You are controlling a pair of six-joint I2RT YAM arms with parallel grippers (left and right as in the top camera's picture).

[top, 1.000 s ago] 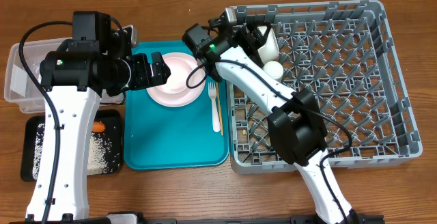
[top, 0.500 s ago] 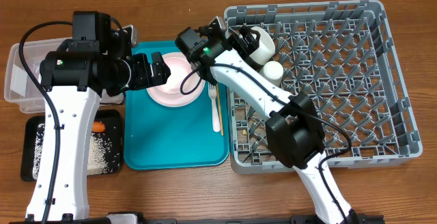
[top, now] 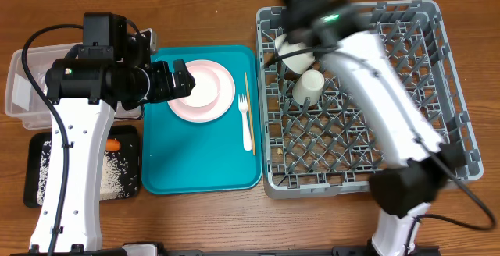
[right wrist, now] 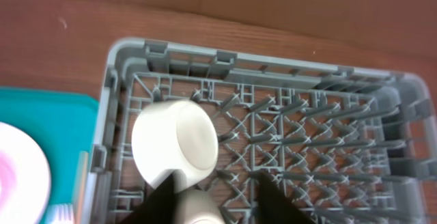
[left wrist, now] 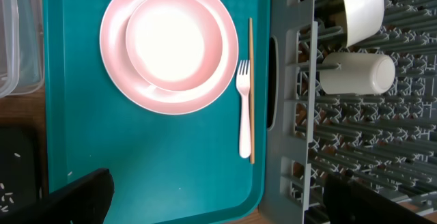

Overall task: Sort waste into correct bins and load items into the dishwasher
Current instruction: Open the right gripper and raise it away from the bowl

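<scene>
**Rack part loaded, pink dishes waiting on the teal tray**

The rack (top: 437, 69) is taking up the right side of the table (top: 203, 217). It is carrying the white bowl (right wrist: 176, 142) and the cup (left wrist: 356, 74) in its far-left corner. The bowl is showing its base and the cup is lying on its side between pegs, so I'm counting both as loaded.

The teal tray (top: 195, 158) is sitting just beside the rack as the staging spot. The tub (top: 23, 84) and the black tray (top: 30, 162) are lying at the left edge, partly hidden by the left arm. The black tray is collecting rice (top: 117, 174) and the carrot (top: 115, 144), so it looks like the food bin.

The plate (left wrist: 116, 46) is carrying the pink bowl (left wrist: 174, 39), stacked and not yet loaded. The fork (left wrist: 244, 115) and chopstick (left wrist: 250, 80) are lying side by side near the rack edge.

The left pincer (top: 182, 80) is hovering over the plate's left rim with fingers spread wide, gripping nothing. It is probably lining up for the plate. The right pincer (right wrist: 215, 179) is showing blurred above the rack corner, fingers apart and empty.
</scene>
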